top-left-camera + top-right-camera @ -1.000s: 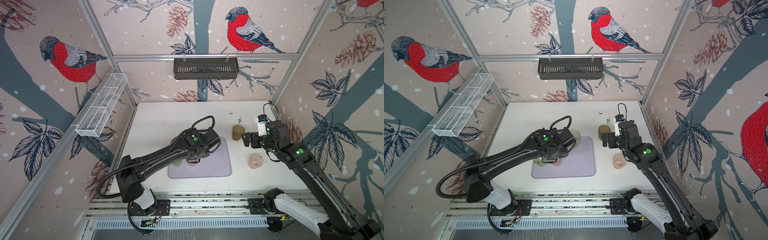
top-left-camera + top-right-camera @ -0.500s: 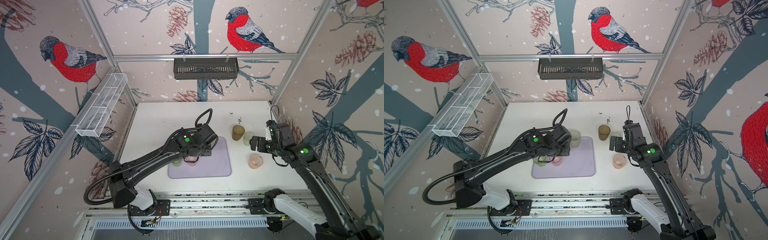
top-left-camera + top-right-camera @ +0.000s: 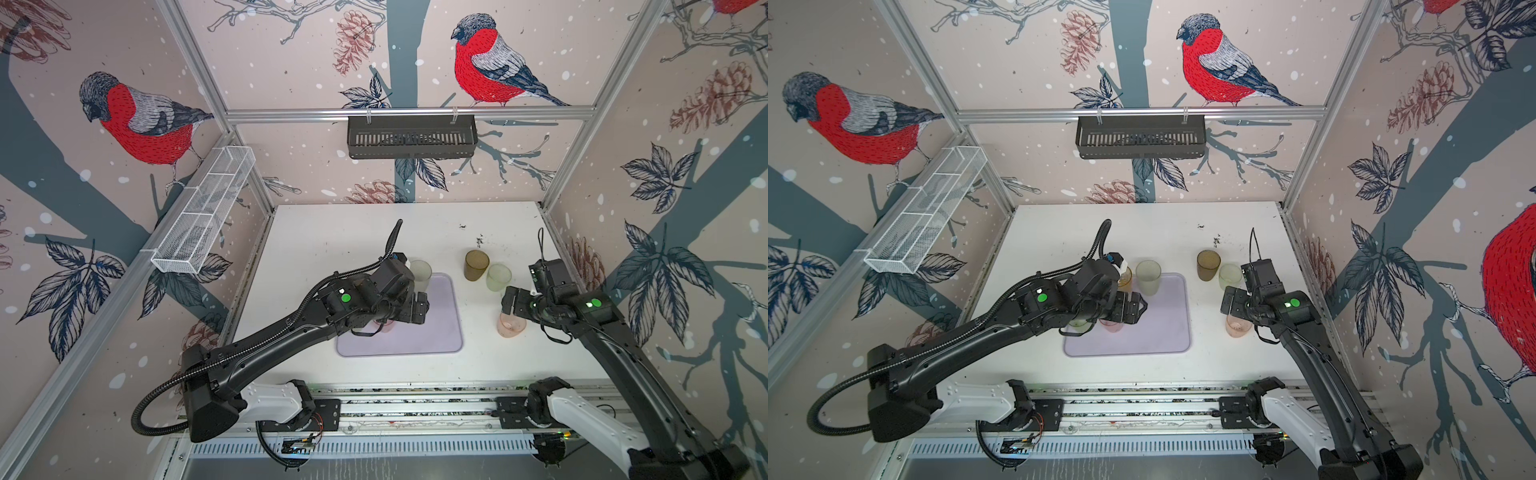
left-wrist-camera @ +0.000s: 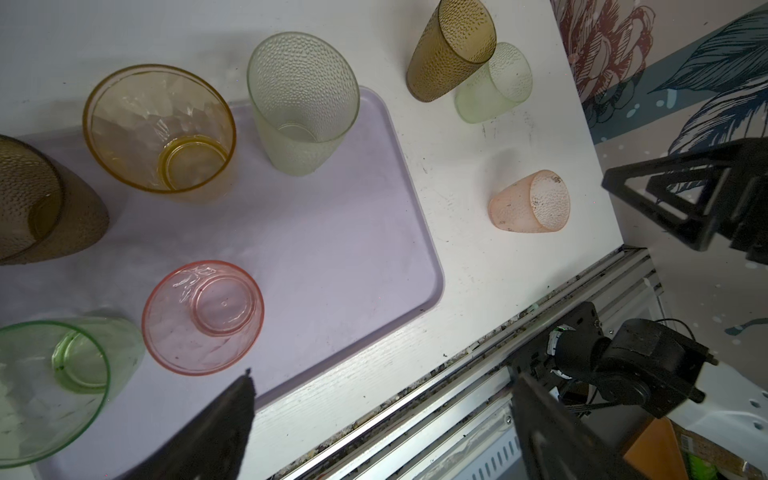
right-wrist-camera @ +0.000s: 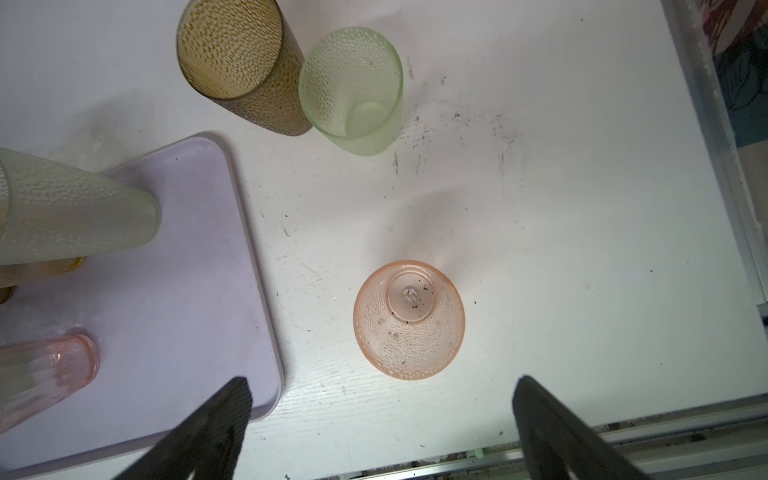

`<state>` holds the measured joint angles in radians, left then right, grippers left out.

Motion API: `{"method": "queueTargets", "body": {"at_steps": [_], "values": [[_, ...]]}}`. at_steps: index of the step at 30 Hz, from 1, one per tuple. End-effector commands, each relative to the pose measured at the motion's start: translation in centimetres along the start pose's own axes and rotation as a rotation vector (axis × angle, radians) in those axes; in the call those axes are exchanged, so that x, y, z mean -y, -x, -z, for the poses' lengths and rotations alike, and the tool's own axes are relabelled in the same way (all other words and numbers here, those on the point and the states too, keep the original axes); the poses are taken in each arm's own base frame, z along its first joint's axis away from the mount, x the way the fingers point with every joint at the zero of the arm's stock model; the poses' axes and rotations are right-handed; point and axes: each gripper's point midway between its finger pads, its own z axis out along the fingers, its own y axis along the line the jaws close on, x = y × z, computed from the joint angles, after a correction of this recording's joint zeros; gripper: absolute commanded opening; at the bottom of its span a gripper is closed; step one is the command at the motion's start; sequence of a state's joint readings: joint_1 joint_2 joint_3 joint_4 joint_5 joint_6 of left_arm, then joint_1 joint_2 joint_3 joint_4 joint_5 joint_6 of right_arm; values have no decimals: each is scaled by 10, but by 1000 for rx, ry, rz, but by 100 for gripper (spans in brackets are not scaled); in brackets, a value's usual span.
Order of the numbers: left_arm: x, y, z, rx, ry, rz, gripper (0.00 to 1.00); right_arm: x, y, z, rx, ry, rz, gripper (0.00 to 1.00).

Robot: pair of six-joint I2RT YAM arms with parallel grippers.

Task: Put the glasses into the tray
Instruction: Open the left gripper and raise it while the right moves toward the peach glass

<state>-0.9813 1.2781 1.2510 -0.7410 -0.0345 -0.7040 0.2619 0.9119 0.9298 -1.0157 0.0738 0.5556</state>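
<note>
The lilac tray [image 3: 440, 332] [image 4: 332, 249] holds a brown glass [image 4: 33, 199], an amber one [image 4: 158, 124], a tall pale green one [image 3: 420, 274], a pink one [image 4: 203, 316] and a green one [image 4: 54, 382]. My left gripper [image 3: 415, 307] [image 4: 382, 395] hangs open over the tray, beside the pink glass, holding nothing. On the table to the right stand a tall brown glass [image 3: 476, 265], a pale green glass [image 3: 498, 277] and an upright dotted pink glass [image 5: 409, 320]. My right gripper [image 3: 513, 299] [image 5: 382, 380] is open just above that pink glass, not touching it.
A black slotted basket [image 3: 411, 137] hangs on the back wall and a white mesh basket [image 3: 203, 216] on the left wall. The metal rail [image 3: 415, 407] runs along the table's front edge. The right wall is close behind my right arm.
My left gripper has opened and let go of the pink glass on the tray. My right gripper has moved from beside the tall brown glass toward the front, over the dotted pink glass.
</note>
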Motion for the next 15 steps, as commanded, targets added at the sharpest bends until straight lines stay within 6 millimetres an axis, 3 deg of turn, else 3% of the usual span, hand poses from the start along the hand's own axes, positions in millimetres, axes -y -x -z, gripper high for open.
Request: {"method": "queueTargets", "body": {"at_steps": [1, 10, 15], "values": [[8, 16, 0, 37, -32, -25, 99, 3, -1, -6, 1, 14, -42, 99], [18, 22, -18, 17, -91, -12, 99, 29, -2, -24, -11, 15, -186, 97], [13, 20, -20, 29, -93, -9, 99, 32, -4, -39, -31, 56, -284, 93]]}}
